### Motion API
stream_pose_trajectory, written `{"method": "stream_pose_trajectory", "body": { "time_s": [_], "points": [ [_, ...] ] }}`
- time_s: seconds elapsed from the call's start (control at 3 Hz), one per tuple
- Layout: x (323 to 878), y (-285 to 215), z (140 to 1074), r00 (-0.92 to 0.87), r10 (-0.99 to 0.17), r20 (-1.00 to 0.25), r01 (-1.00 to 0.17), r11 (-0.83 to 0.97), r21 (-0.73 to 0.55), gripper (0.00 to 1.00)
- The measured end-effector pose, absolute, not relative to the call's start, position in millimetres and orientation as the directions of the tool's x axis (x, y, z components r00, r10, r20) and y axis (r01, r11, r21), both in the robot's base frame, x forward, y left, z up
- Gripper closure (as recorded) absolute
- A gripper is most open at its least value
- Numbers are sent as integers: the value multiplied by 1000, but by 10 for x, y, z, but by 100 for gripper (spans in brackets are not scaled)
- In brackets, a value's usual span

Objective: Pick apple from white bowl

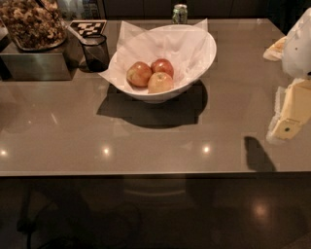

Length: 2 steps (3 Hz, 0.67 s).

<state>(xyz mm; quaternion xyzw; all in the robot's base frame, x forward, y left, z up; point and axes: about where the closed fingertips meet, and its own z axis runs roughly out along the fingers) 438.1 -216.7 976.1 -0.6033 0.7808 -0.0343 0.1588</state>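
Camera view looks down on a brown glossy table (146, 141) with the white bowl (208, 48) standing toward its far side, left of centre. White paper (133, 34) lines the bowl and sticks up past its slanted rim at the back. Three apples lie together on the paper, all touching. The apple (160, 82) of the task is the palest one, yellow-green, nearest the front rim. The two redder apples (139, 74) (163, 66) sit behind it, and its lower part is hidden by the bowl's front wall.

The gripper (286, 125) is at the right edge, well apart from the bowl, above the table near its front right part. It reads as a cream-yellow block with a dark spot near its tip, and the frame cuts off its right side. It is spread fully open. It holds nothing that can be seen. A white part of the arm (299, 44) rises above it, also cut by the edge, and half covers a small yellowish thing (276, 47) I cannot name. A dark shadow (257, 154) lies on the table below the gripper.

Just left of the bowl stands a small dark glass cup (95, 52). Behind it lies a black-and-white checkered card (88, 26). At the far left a tray of brown clumps (31, 24), too dim to identify, sits on a metal box (34, 65). A green can (180, 13) behind the bowl is just inside the top edge of the frame.
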Motion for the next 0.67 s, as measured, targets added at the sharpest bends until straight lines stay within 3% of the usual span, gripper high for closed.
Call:
{"method": "stream_pose_trajectory", "body": {
  "time_s": [0.67],
  "points": [
    [4469, -2131, 9837, -219, -942, -255, -922, 285, -262, 0]
  ]
}}
